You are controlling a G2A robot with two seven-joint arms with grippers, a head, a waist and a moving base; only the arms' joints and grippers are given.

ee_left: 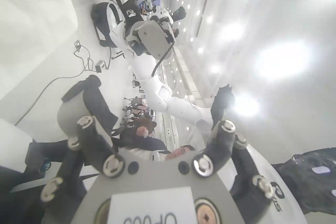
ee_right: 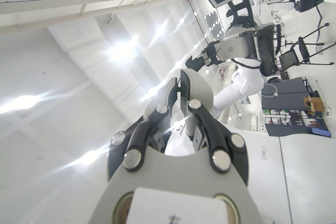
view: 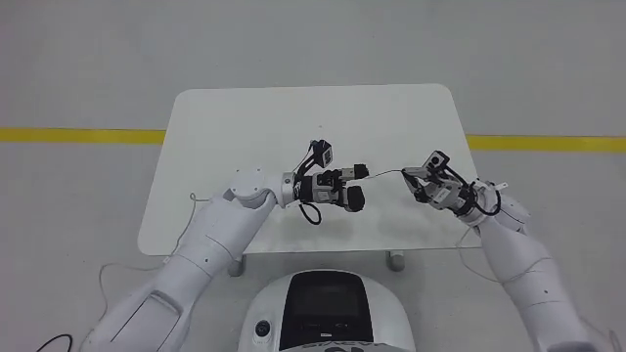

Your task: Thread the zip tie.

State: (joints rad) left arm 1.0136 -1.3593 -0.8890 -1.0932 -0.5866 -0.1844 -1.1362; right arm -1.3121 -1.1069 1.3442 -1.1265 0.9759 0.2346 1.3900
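Observation:
A thin zip tie (view: 388, 172) runs level above the white table (view: 293, 122), between my two grippers. My right gripper (view: 412, 178) holds one end; in the right wrist view its fingers (ee_right: 173, 89) are pressed close together, and the strap itself is too thin to make out there. My left gripper (view: 358, 184) faces it from the other side, with the tie's free end close to its farther finger. In the left wrist view that gripper (ee_left: 153, 93) stands wide open with nothing between its fingers. Both grippers hover over the table's near middle.
A thin cable (view: 189, 203) hangs off the table's near left edge. Yellow floor lines run beyond the table (view: 88, 136). The right wrist view shows chairs (ee_right: 304, 49) and shelving in the room behind.

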